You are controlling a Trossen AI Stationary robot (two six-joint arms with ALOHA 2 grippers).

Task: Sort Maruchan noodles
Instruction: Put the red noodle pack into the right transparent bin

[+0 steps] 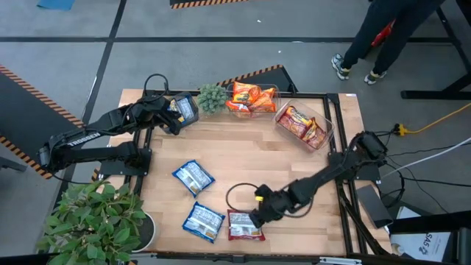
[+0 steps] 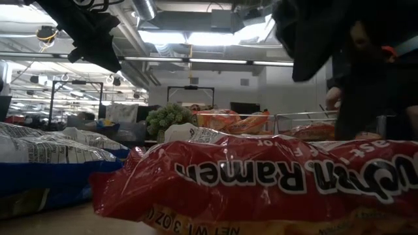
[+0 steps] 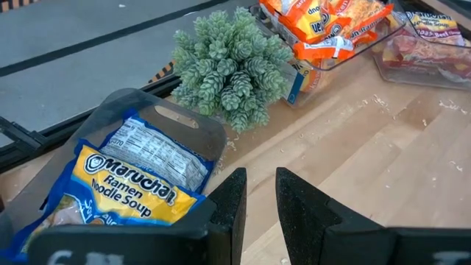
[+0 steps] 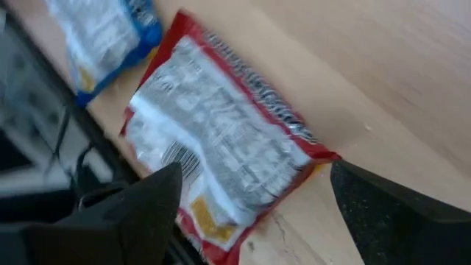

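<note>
Wooden tabletop (image 1: 243, 147) in a workshop carries a noodle sort partly done: orange packets (image 1: 252, 97) fill one clear bin (image 1: 237, 109), red packets (image 1: 302, 125) another (image 1: 327, 126), beside a small green plant (image 1: 211, 98). Left gripper (image 1: 175, 112), fingers a narrow gap apart with nothing between them, hovers beside a blue packet (image 3: 132, 184) lying in a third bin (image 3: 140, 110). Right gripper (image 4: 250, 213) spreads its fingers wide just over a loose red packet (image 4: 221, 154), not yet gripping. Beyond those fingers lie two more blue packets (image 1: 193, 177) (image 1: 203, 220), unsorted. By appearance, three packets remain.
</note>
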